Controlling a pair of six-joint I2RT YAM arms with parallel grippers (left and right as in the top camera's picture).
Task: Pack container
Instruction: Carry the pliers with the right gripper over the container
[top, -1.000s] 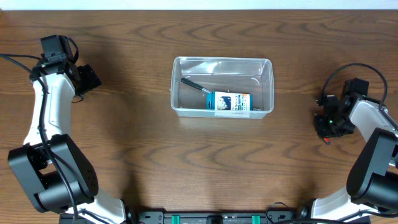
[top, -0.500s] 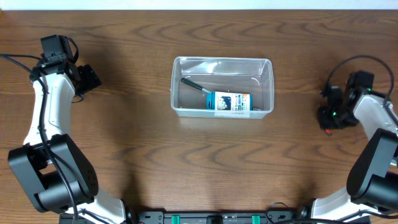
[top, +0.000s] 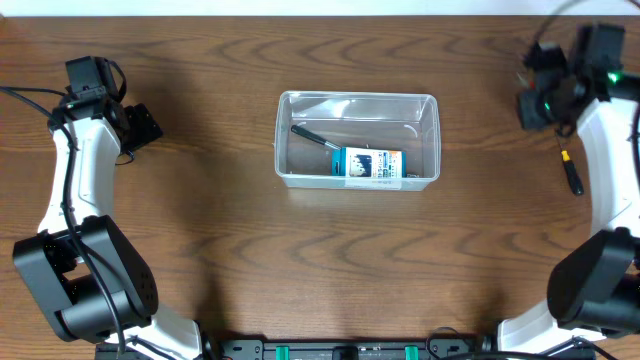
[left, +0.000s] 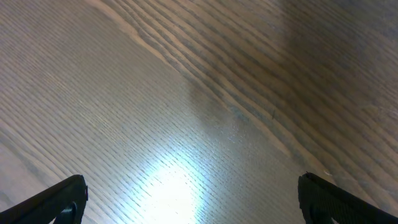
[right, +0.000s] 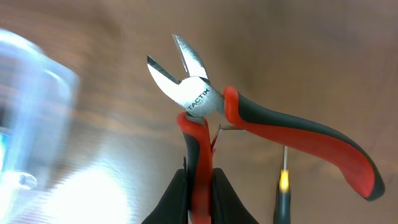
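The clear plastic container (top: 358, 98) sits in the middle of the table and holds a blue-labelled pack (top: 371, 163) and a dark-handled tool (top: 312, 135). Its blurred edge shows at the left of the right wrist view (right: 31, 112). My right gripper (right: 200, 186) is shut on one handle of red-and-black cutting pliers (right: 205, 106) and holds them above the table, at the far right in the overhead view (top: 545, 100). My left gripper (left: 193, 199) is open and empty over bare wood at the far left (top: 140, 125).
A screwdriver with a black handle and yellow collar (top: 570, 170) lies on the table at the right, below the right gripper. It also shows in the right wrist view (right: 283, 186).
My right gripper has lifted the pliers from the table and moved toward the far edge, uncovering the screwdriver. The left arm has not moved.
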